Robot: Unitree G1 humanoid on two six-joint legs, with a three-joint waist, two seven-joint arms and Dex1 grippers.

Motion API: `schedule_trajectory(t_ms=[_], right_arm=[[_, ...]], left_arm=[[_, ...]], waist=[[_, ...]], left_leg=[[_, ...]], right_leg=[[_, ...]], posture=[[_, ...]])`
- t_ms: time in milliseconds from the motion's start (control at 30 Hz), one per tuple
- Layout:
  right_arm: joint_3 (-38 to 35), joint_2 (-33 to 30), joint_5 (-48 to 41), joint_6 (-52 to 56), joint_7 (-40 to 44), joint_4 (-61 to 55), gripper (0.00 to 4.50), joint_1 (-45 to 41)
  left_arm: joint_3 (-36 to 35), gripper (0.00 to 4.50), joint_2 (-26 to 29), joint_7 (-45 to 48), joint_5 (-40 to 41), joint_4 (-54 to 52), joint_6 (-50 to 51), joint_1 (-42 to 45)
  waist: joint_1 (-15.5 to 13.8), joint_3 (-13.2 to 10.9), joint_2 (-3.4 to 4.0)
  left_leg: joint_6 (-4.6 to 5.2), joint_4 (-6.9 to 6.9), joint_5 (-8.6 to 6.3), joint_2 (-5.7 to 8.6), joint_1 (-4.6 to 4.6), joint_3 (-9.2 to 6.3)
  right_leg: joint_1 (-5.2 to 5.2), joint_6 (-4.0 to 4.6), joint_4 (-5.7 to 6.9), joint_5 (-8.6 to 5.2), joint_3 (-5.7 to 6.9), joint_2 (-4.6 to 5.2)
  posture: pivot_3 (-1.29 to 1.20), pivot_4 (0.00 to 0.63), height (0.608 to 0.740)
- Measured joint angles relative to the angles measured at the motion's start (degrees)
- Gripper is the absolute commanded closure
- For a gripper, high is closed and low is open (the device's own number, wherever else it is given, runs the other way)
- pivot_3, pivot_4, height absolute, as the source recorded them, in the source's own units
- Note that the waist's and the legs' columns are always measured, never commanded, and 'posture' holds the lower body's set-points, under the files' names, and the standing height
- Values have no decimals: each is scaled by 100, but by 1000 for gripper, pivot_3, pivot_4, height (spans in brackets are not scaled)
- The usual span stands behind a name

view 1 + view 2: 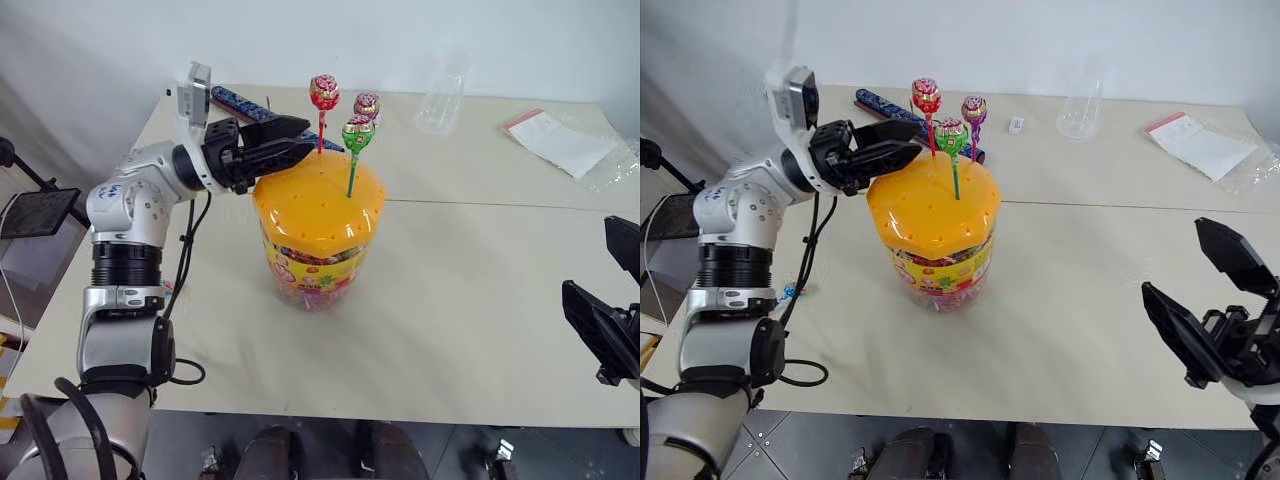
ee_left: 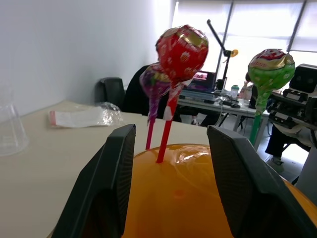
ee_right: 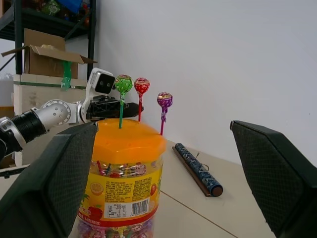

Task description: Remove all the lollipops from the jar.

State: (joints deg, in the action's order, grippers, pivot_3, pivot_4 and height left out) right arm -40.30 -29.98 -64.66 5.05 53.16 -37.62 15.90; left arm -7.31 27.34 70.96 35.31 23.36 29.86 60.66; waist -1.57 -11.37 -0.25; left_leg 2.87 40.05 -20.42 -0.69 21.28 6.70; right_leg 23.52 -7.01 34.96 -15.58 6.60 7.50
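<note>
Still upright: shiny foil-wrapped lollipops [image 1: 342, 120] on thin sticks, domed orange jar [image 1: 318, 232].

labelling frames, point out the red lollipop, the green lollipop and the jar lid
red lollipop [image 1: 324, 92], left eye view, on its wrapped head
green lollipop [image 1: 357, 134], left eye view, on its wrapped head
jar lid [image 1: 310, 215], left eye view, on its orange dome

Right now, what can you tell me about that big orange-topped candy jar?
The jar is a large clear plastic tub standing upright on the beige table, with a colourful candy label and wrapped sweets showing through its wall. Its domed orange lid is dotted with small holes. Three lollipops stand in those holes: one on a red stick, one on green and one on purple. The left gripper hovers open at the lid's far edge, by the red stick.
</note>
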Motion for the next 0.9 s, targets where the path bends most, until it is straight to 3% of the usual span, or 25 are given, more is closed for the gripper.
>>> schedule_trajectory(t_ms=[67, 333, 533, 700, 800, 900], right_arm=[[-13, 0, -2, -1, 8, 3, 0, -1], [-12, 0, 4, -2, 12, 4, 0, -14], [136, 2, 49, -4, 0, 8, 0, -198], [547, -32, 57, 32, 136, 63, 0, -523], [1118, -577, 67, 256, 706, 182, 0, -1189], [1614, -916, 302, 374, 1346, 348, 0, -1612]], left_arm=[[25, 2204, -59, 42, 0, 20, 3, 70], [80, 4483, -199, -55, -82, 270, -5, 400], [-151, 4483, -277, -225, 30, 319, 20, 415], [-1320, 4483, -246, -1053, 863, 407, 402, 517], [-1737, 4483, 510, -1789, 926, 93, 748, 23], [-1670, 4483, 1484, -2123, 538, -621, 1176, -1420]], waist=[[-10, 0, 0], [10, 0, 0], [14, 0, 0], [47, 0, 0], [212, 2, 12], [239, 3, 7]], left_leg=[[0, 1, 0, 1, 0, -1], [1, 1, 0, 1, -1, 0], [1, 1, 0, 0, 0, 0], [0, 0, 0, -6, -2, -3], [1, -13, 0, -5, -24, 14], [-9, -22, -4, -19, -28, 1]], right_leg=[[-2, 0, -1, 0, 1, 1], [-1, 0, 0, 0, 0, -1], [0, 0, 0, 0, -1, -1], [1, 0, 6, 0, 0, -1], [2, 0, 12, 0, -17, 4], [6, 4, 19, -3, -3, -7]], posture=[[0, 150, 740], [0, 150, 740], [0, 150, 740], [0, 150, 740], [0, 150, 740], [0, 150, 740]])
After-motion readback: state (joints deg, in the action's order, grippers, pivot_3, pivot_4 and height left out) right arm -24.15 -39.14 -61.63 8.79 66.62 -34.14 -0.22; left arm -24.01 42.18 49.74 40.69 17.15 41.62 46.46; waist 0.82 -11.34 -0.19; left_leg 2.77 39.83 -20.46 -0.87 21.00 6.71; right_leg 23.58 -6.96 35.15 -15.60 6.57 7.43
